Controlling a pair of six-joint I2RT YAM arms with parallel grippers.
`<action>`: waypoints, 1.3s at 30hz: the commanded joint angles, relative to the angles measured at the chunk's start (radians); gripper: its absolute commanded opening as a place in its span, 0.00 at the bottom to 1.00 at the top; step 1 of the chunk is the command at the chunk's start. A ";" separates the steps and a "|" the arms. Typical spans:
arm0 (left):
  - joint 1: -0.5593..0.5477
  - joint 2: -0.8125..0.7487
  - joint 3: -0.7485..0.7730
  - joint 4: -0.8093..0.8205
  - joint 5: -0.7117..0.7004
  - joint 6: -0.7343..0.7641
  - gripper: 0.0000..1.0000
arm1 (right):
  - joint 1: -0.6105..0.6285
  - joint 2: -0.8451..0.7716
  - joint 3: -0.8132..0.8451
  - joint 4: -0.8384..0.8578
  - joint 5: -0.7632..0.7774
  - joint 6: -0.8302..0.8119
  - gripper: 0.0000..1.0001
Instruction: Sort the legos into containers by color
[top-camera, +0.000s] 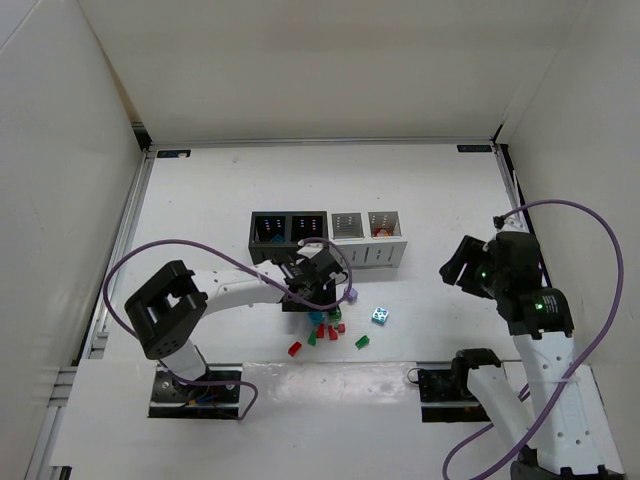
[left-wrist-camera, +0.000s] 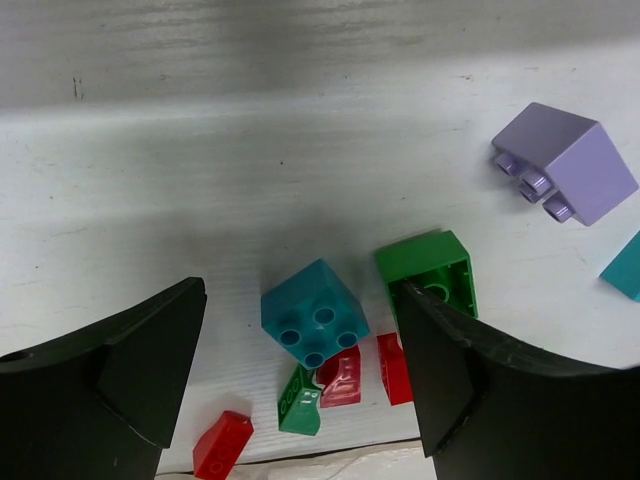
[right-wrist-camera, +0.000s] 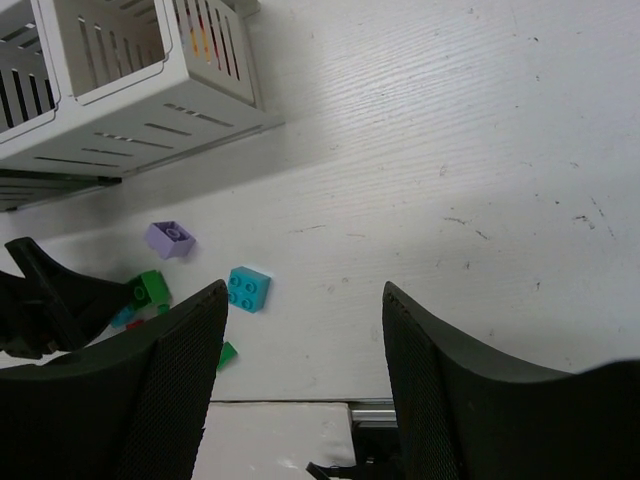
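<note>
The white surface (top-camera: 200, 200) carried everything. Across its middle stood the containers in a row, the black pair (top-camera: 288, 230) on the left and the white pair (top-camera: 368, 240) just beside it on the right.

My left hand (left-wrist-camera: 300, 300) hung low over the surface just in front of the black pair. Its fingers were spread and gripped nothing. My right hand (right-wrist-camera: 303, 295) hovered well off to the right of the white pair, raised above the surface, with its fingers spread on nothing.

The legos lay loose in a cluster in front of the black pair. A light blue brick (left-wrist-camera: 313, 325) sat between my left hand's fingers, clear of both. A green brick (left-wrist-camera: 430, 270) lay against the tip of one finger; I could not tell whether they touched. A lilac brick (left-wrist-camera: 565, 160) lay on its side farther out. A second light blue brick (top-camera: 380, 315) sat apart, to the right of the cluster. Smallest were a green piece (left-wrist-camera: 298, 400) and a red piece (left-wrist-camera: 340, 378) side by side, and another red piece (left-wrist-camera: 222, 445) near them.
</note>
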 joint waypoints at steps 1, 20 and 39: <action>-0.009 -0.032 -0.005 -0.006 -0.018 -0.059 0.87 | -0.019 0.003 -0.004 0.001 -0.064 -0.039 0.66; -0.043 0.019 -0.002 -0.014 -0.087 -0.245 0.76 | 0.068 0.029 0.002 -0.022 0.028 -0.053 0.66; -0.056 -0.181 -0.098 0.046 -0.181 -0.280 0.83 | 0.073 0.031 0.000 -0.009 -0.002 -0.075 0.66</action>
